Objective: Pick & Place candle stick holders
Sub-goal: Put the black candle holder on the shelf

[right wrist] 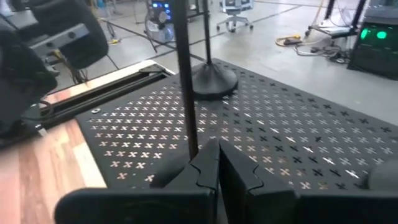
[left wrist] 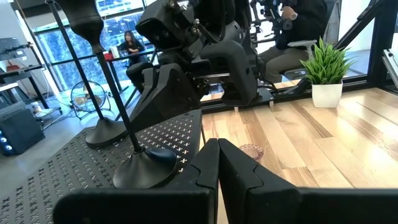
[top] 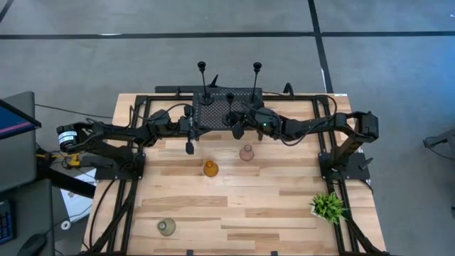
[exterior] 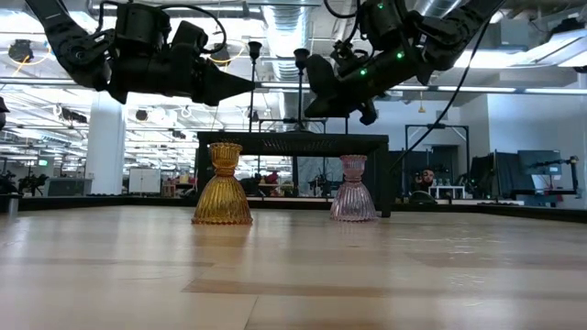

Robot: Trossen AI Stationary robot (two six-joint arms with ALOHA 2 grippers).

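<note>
Three slim black holders stand by their round bases on the black perforated rack: one at far left, one at far right, one nearer the front. The amber holder, pink holder and grey-green holder stand on the table. My right gripper is shut, low over the rack, right beside the front holder's stem. My left gripper is shut and empty at the rack's near left edge. My right gripper's shut fingertips stand beside the lower stem of the front black holder, coming in slanting down from the table's right. I cannot tell whether they touch it. The holder stands upright on the rack.
A small green potted plant stands near the table's right front corner. The rack sits at the far middle of the table. Bare wood lies between the squat holders and the near edge. People sit in the room beyond the table.
</note>
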